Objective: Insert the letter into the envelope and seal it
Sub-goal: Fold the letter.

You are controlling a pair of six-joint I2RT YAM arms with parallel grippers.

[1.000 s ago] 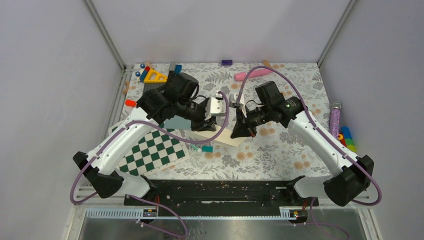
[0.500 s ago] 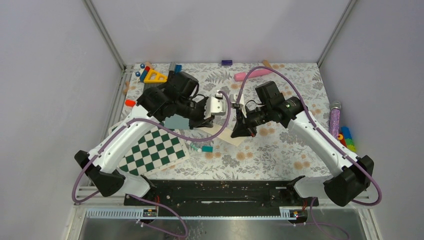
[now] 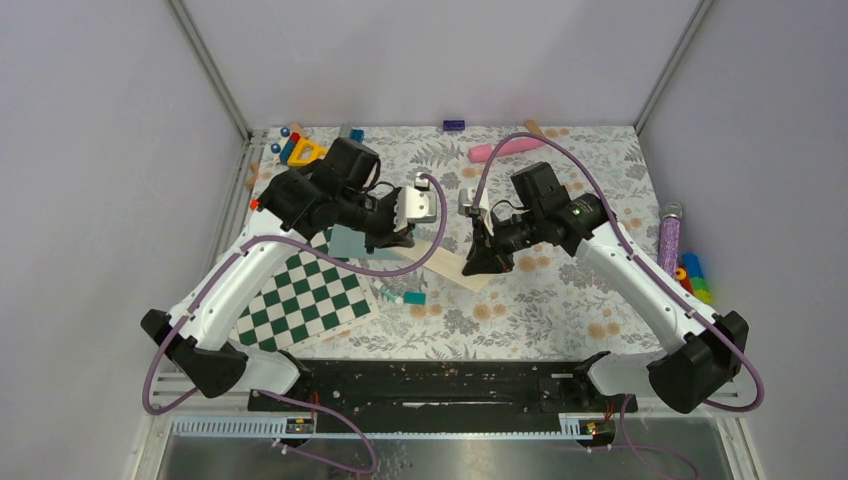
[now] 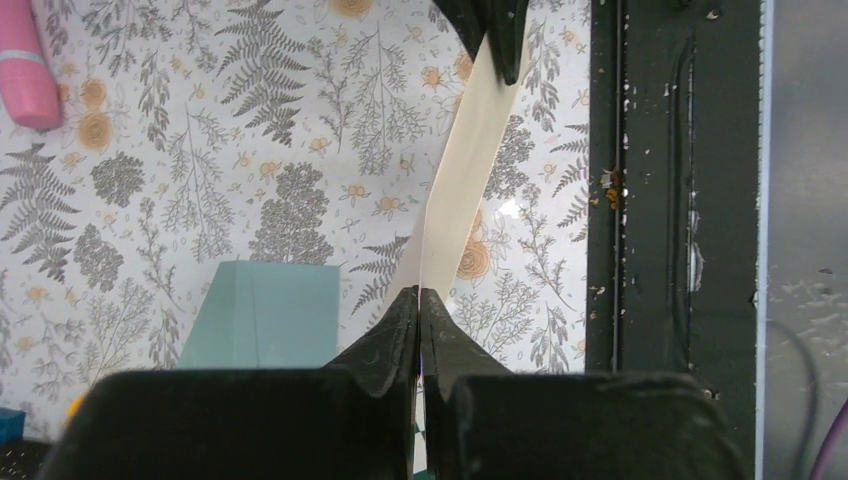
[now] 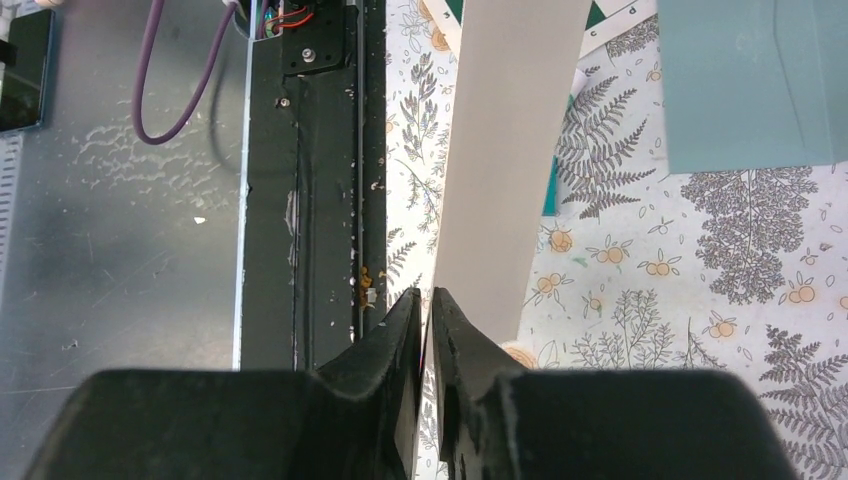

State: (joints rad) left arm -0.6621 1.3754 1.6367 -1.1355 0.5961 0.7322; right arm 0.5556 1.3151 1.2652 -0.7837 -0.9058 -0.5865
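Between the tightly closed fingers of the left pincer [image 4: 418, 295] sits one edge of the letter [image 4: 455, 190], clamped fast. The sheet's far edge lies in the right pincer [image 5: 425, 295], whose fingers stand a narrow slit apart; whether they grip the paper I cannot tell. Spanning the two, the letter shows as a smooth cream strip, seen at a steep slant from both wrists. Just beside it, flat on the worktop [image 3: 560, 310], lies the envelope [image 4: 260, 315], a muted teal rectangle partly hidden under the left arm in the overhead view. A green-and-white checkerboard [image 3: 300, 300] lies near the envelope, toward the arm bases. Grey ferns and orange blossoms pattern the worktop's covering. A black rail [image 3: 450, 385] edges its near side. Pale lilac walls with aluminium posts close it in.
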